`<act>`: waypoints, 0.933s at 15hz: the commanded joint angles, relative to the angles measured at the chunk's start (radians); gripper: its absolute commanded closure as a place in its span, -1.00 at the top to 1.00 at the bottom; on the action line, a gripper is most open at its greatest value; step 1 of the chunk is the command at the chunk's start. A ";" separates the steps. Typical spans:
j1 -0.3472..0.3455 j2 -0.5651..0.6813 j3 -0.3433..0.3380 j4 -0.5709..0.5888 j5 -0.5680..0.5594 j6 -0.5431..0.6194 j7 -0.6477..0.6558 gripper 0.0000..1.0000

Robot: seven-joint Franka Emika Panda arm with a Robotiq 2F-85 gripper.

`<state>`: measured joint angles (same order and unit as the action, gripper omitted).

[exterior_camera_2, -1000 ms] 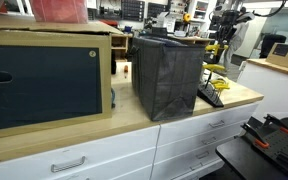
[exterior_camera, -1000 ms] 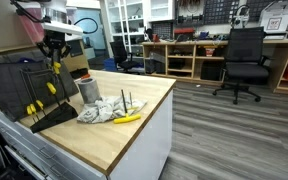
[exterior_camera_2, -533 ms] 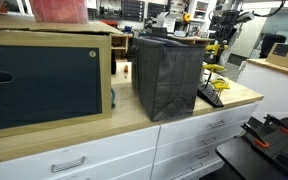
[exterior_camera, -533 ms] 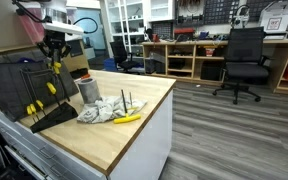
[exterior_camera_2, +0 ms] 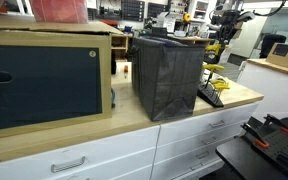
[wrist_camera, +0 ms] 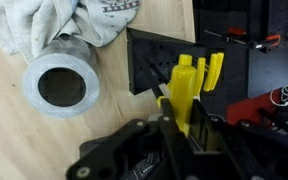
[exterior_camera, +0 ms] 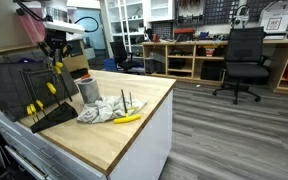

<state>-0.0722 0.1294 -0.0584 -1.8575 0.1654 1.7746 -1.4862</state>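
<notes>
Wrist view: my gripper (wrist_camera: pixel 187 128) clamps the yellow-handled hex key (wrist_camera: pixel 185 88), which projects toward 12 o'clock over the black hex key block (wrist_camera: pixel 149 55) (steel cup (wrist_camera: pixel 62 88) at 10 o'clock).

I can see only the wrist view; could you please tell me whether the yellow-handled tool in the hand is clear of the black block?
Observer: Yes. In an exterior view the hand holds the yellow-handled tool in the air above the black block, not touching it.
Operator: Thank you. What lies past the cloth?
Observer: A yellow object lies on the counter, at the edge of the cloth away from the block.
Operator: Is anything tall nearby?
Observer: A black fabric bin, taller than the block, stands right beside it.
</notes>
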 commanded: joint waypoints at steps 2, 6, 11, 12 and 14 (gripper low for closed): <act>-0.009 0.000 0.009 0.002 -0.001 -0.003 0.001 -0.53; 0.007 0.007 0.031 -0.012 0.032 0.011 0.008 -0.88; 0.025 -0.010 0.079 -0.021 0.100 0.018 0.004 -0.88; 0.026 -0.014 0.082 -0.026 0.100 0.019 0.006 -0.88; 0.026 -0.026 0.078 -0.040 0.089 0.021 0.008 -0.88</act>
<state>-0.0446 0.1468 0.0194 -1.8729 0.2432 1.7881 -1.4842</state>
